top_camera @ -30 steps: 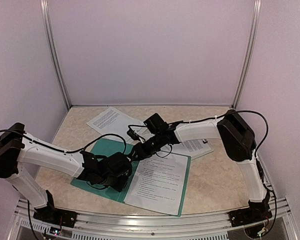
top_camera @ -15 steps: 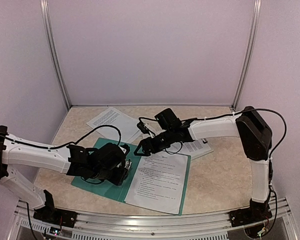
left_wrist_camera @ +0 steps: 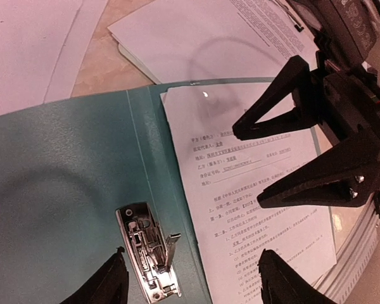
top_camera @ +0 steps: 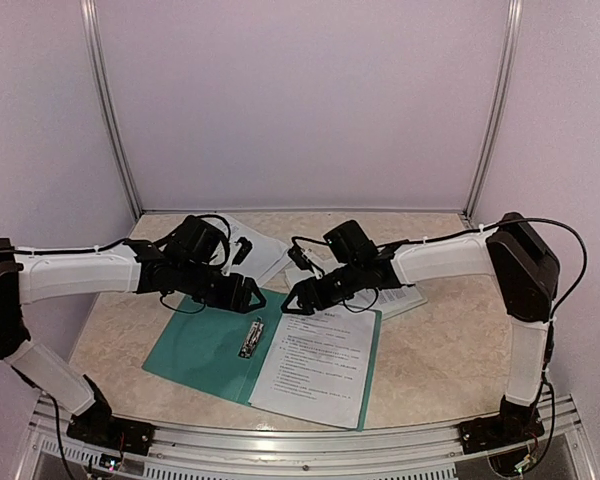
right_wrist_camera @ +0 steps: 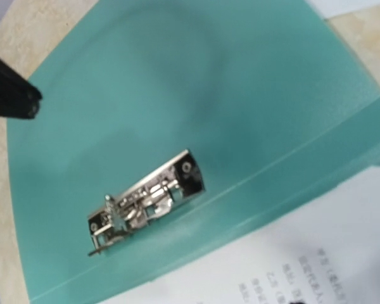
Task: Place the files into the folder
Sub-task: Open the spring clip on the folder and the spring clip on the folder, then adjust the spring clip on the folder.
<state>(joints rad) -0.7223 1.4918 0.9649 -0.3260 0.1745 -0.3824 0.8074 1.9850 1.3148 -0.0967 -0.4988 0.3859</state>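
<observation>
The teal folder [top_camera: 198, 350] lies open on the table, its silver clip [top_camera: 250, 341] bare on the left leaf beside the spine. One printed sheet of the files [top_camera: 320, 365] rests on the right leaf. More files [top_camera: 223, 240] lie behind the folder. My left gripper [top_camera: 250, 296] hovers open over the folder's far edge; in the left wrist view its fingertips [left_wrist_camera: 107, 285] straddle the clip [left_wrist_camera: 147, 253] from above. My right gripper [top_camera: 292, 300] faces it, open and holding nothing, over the sheet's top edge [left_wrist_camera: 248, 168]. In the right wrist view I see the clip [right_wrist_camera: 145, 196] and the folder [right_wrist_camera: 177, 82].
A second stack of printed sheets [top_camera: 405, 295] lies under the right forearm, behind the folder's right leaf. Grey panel walls close in the back and both sides. An aluminium rail [top_camera: 300, 440] runs along the near edge.
My left arm has lifted off the folder's left leaf and swung back, uncovering the clip. Both grippers have opened wider. The right gripper has shifted slightly right.
</observation>
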